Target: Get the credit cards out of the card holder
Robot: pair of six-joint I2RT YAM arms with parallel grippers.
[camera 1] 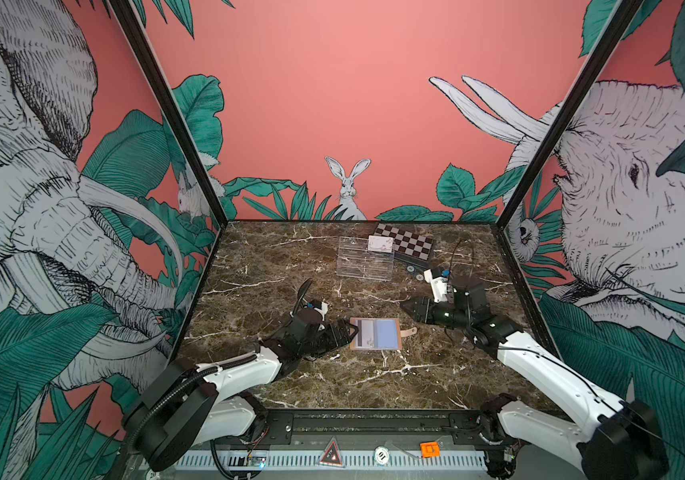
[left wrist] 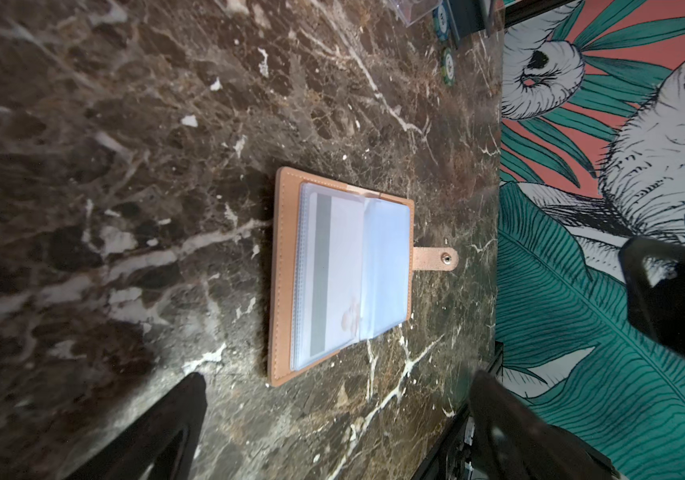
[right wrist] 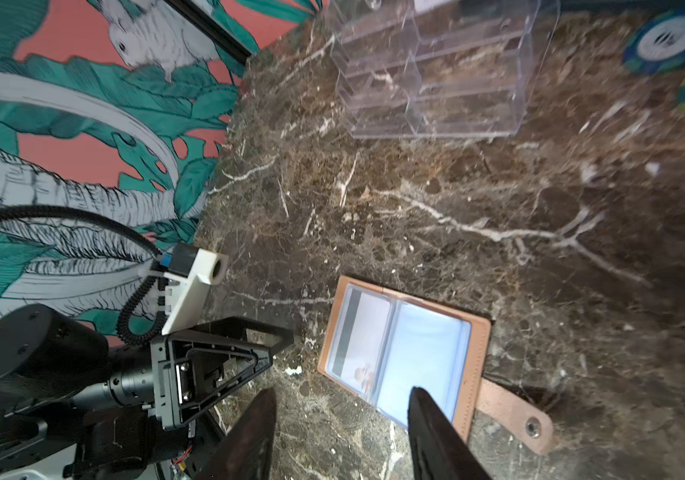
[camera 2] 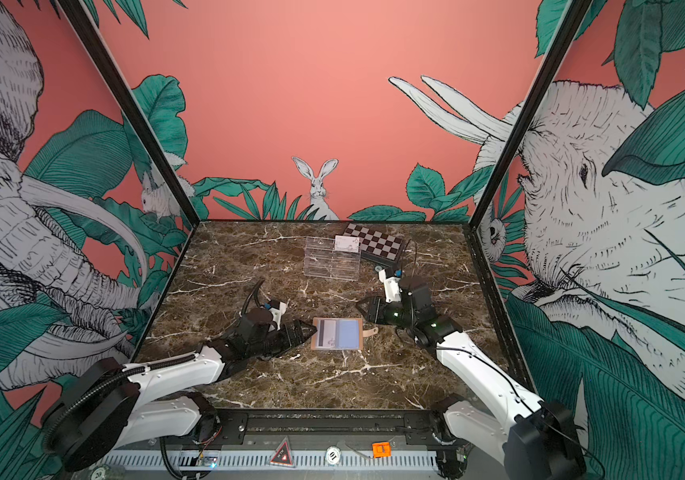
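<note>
1. On the desk [camera 1: 270, 270], at the left, the left jaws stand wide open and hold nothing. Their tips lie low, just beside the left edge of the card holder [camera 1: 376, 333]; whether they touch it I cannot tell.
2. At the middle front, the card holder lies flat and spread open between the two arms, inner side up.
3. Its left sleeve [left wrist: 311, 291] holds a card [left wrist: 345, 266] with the dark stripe showing, fully inside.
4. Its right sleeve [right wrist: 423, 357] shows only pale blue plastic.
5. A strap [camera 1: 409, 331] sticks out from the holder's right edge, flat on the desk with the snap at its end.
6. Behind the holder, well apart, sits a clear tray [camera 1: 365, 262]. A white card [camera 1: 380, 243] stands at its far right corner.
7. Just right of the tray lies a checkered box [camera 1: 409, 245], with two chips [right wrist: 664, 37] near its front.
8. At the right, the right jaws are partly open and hold nothing. They point left, near the holder's far right corner and clear of it in both top views.
</note>
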